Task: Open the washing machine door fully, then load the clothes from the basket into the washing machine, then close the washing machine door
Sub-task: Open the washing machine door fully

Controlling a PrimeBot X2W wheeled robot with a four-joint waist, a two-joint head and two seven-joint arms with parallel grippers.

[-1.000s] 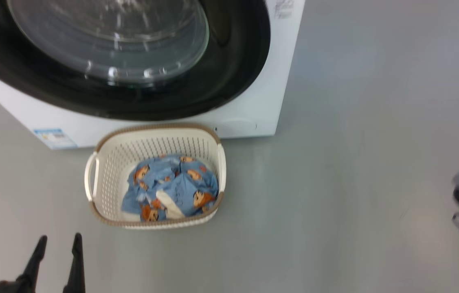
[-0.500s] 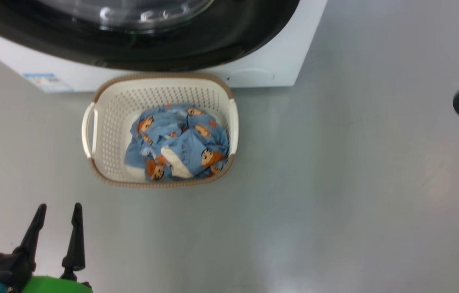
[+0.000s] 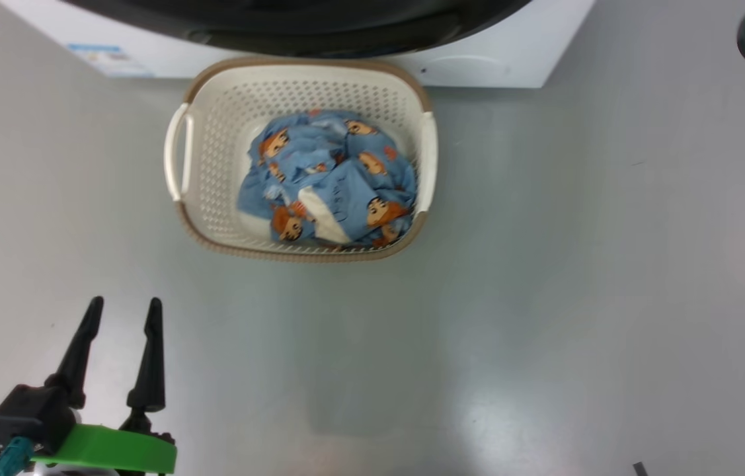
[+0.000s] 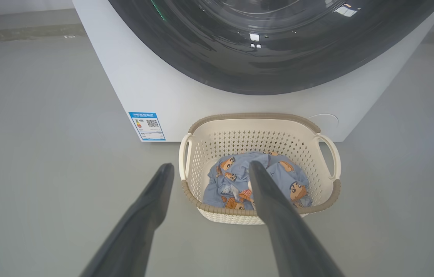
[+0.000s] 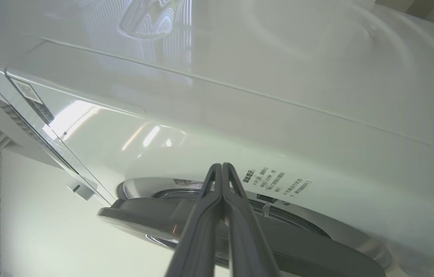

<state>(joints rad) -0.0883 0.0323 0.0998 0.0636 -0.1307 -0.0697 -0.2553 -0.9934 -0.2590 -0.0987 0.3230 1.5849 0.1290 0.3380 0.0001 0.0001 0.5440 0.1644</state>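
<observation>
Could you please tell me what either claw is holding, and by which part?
Nothing is held: the left claw is open, the right claw shut empty.

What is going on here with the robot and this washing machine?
This looks like the start of a laundry job. The right tool, shut and holding nothing, points at the edge of the washing machine door, which looks at most slightly ajar, not fully open. The left tool, open and empty, hangs apart from the basket. The basket stands on the floor just in front of the washing machine, and the clothes lie inside it, none loaded yet.
</observation>
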